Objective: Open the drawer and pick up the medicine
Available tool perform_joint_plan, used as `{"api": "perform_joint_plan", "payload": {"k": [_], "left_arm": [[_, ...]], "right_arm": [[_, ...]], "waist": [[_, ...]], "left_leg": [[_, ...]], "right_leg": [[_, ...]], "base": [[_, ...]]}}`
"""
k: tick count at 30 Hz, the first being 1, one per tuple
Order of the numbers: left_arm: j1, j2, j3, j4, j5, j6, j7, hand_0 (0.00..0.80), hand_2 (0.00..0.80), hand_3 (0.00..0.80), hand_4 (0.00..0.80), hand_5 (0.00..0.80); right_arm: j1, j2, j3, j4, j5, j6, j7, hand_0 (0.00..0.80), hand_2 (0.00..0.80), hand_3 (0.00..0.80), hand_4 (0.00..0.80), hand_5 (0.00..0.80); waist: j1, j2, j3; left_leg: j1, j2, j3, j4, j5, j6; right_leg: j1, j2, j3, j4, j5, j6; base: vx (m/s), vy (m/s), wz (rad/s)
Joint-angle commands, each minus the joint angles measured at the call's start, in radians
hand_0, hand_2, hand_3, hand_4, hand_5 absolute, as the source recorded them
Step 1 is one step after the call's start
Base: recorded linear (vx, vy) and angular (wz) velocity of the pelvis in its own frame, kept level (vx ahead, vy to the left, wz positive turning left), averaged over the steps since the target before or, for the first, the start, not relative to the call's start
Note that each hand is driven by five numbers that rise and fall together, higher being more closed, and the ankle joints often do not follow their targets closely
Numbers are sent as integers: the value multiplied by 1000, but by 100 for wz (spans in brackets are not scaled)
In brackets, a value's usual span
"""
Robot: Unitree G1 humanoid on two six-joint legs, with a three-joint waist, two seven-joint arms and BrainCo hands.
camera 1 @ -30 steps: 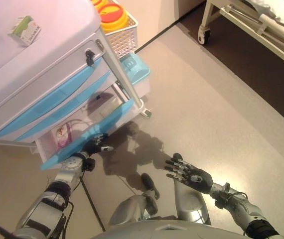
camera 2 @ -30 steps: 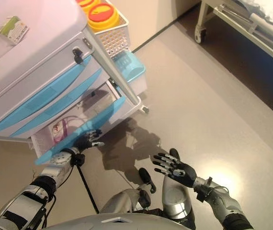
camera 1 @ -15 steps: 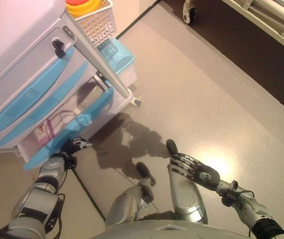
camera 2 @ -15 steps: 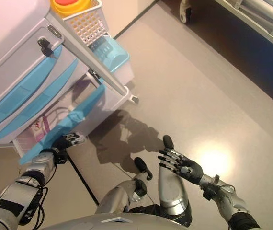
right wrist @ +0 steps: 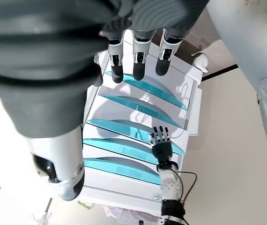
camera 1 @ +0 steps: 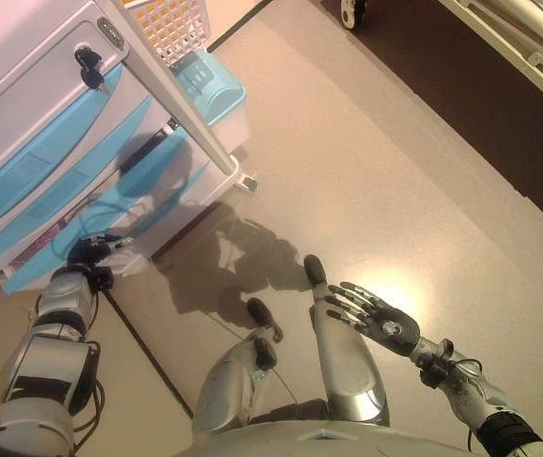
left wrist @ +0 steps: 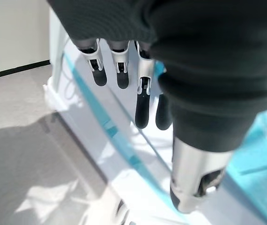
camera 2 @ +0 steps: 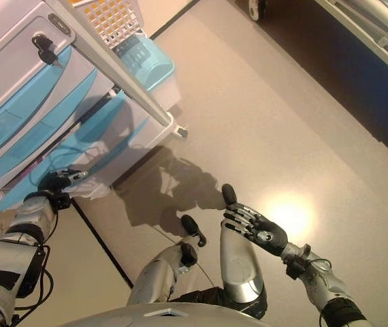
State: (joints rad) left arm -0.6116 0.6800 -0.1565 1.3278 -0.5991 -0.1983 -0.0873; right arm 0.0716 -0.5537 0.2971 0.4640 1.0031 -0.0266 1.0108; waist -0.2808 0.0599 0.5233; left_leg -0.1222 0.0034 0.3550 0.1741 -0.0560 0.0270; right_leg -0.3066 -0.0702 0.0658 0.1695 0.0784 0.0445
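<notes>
The white cart's middle drawer (camera 1: 162, 205) has a light blue front and stands slightly out. Behind that front a sliver of a pink and white medicine pack (camera 1: 43, 238) shows. My left hand (camera 1: 86, 255) is at the left end of the drawer front; its fingers (left wrist: 143, 103) are straight and lie along the blue edge (left wrist: 110, 126), holding nothing. My right hand (camera 1: 386, 319) hovers open, palm up, above the floor, far from the cart. The right wrist view shows the whole cart (right wrist: 138, 108) with my left hand (right wrist: 161, 145) against a drawer front.
A key (camera 1: 89, 65) hangs in the top drawer's lock. A white mesh basket (camera 1: 171, 24) and a light blue bin (camera 1: 210, 81) hang on the cart's right side. A bed frame on castors (camera 1: 352, 11) stands at the back right over darker floor.
The camera has swung, so the cart now sits higher and further left. My left hand stays at the middle drawer's front, and less of the drawer's inside shows. The right hand has barely moved.
</notes>
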Motion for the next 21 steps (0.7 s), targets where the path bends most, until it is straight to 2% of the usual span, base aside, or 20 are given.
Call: {"api": "perform_joint_plan", "payload": {"k": [1, 8, 13, 17, 21], "left_arm": [[-56, 208, 45, -19, -16, -16, 21, 0, 0, 0, 0, 0], [-135, 310, 0, 7, 31, -17, 3, 0, 0, 0, 0, 0], [-163, 328, -9, 17, -5, 3, -29, 0, 0, 0, 0, 0], [-155, 312, -17, 9, -17, 19, -142, 0, 0, 0, 0, 0], [-95, 243, -32, -67, -63, 40, -294, 0, 0, 0, 0, 0]], "right_arm": [[14, 39, 56, -65, 55, -37, 41, 0, 0, 0, 0, 0], [14, 35, 64, -72, 67, -38, 43, 0, 0, 0, 0, 0], [3, 40, 73, -70, 72, -38, 37, 0, 0, 0, 0, 0], [-6, 51, 84, -74, 67, -50, 13, 0, 0, 0, 0, 0], [-14, 58, 72, -75, 57, -76, -83, 0, 0, 0, 0, 0]], "waist": [[13, -43, -4], [25, -43, -3], [36, -46, -3], [48, -51, -3], [61, -51, -3]], "left_leg": [[-126, 8, -50, 182, -116, -4], [-155, 9, -49, 190, -114, 0], [-167, 10, -56, 199, -119, 2], [-167, 8, -64, 197, -119, 4], [-149, 3, -74, 181, -117, 4]], "right_leg": [[-51, -80, -47, 146, -132, 78], [-78, -88, -57, 154, -125, 80], [-84, -94, -69, 159, -125, 83], [-78, -95, -80, 162, -125, 84], [-57, -94, -97, 160, -132, 84]], "base": [[-24, -10, 5], [-14, 2, 7], [-8, -14, 4], [-24, -58, 4], [-36, -73, 8]]}}
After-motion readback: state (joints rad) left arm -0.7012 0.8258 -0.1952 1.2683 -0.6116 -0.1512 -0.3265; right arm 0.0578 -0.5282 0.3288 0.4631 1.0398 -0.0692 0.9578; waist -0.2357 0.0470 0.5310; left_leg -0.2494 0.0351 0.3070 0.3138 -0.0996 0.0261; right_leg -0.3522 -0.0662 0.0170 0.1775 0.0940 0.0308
